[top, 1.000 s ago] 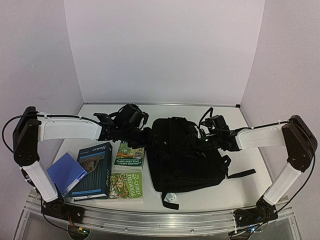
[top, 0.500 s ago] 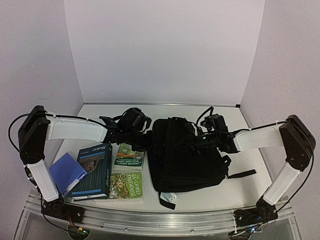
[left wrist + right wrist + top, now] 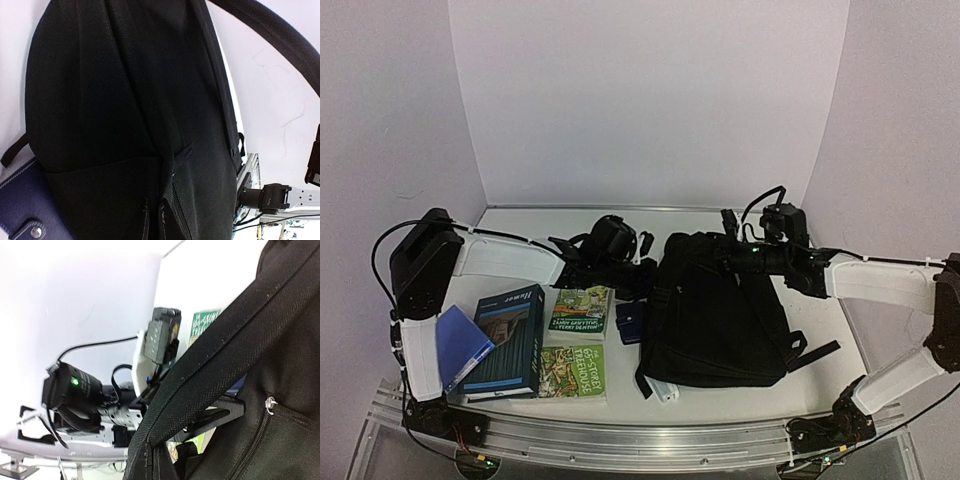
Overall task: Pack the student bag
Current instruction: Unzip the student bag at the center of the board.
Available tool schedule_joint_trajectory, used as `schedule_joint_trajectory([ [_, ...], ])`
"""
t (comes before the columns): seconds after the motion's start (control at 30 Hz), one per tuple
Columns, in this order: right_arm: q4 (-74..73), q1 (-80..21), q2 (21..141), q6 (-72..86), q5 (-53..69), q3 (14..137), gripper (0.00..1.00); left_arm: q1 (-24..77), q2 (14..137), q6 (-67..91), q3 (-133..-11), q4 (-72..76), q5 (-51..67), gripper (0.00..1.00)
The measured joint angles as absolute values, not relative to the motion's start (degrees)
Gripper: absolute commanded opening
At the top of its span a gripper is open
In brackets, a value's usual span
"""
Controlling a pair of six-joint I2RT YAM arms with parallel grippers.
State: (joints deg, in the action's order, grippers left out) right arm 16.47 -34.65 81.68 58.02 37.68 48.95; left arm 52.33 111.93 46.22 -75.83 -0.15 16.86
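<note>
Black fabric of the student bag (image 3: 720, 320) is pinched in both pincers: left gripper (image 3: 648, 274) clamped at its far-left edge, right gripper (image 3: 725, 250) clamped on its far rim. Bag lies just right of the green books (image 3: 570, 370), long axis running far-to-near.

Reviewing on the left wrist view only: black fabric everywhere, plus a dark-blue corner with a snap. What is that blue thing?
Observer: A small wallet, lying between the student bag and a green book.
Operator: And the other arm?
Observer: The right pincer is at the bag's far edge, shut on a ridge of its fabric.
Operator: Anything else outside the bag?
Observer: A second green book, a dark teal book and a blue notebook, all left of the bag.
</note>
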Motion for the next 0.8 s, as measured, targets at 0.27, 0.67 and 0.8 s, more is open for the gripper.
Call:
schedule_joint_trajectory([
  [0.27,9.5,-34.1,79.6,55.8,31.6,49.1,0.00,50.1,112.3,44.8,-75.4,5.6,16.1,0.58],
  [0.67,7.6,-36.2,83.2,55.6,25.9,52.6,0.00,45.7,98.3,36.2,-66.6,0.3,9.9,0.89],
  [0.8,7.8,-37.9,86.1,55.9,22.7,54.9,0.00,45.2,92.6,35.0,-65.4,-1.7,8.2,0.92],
])
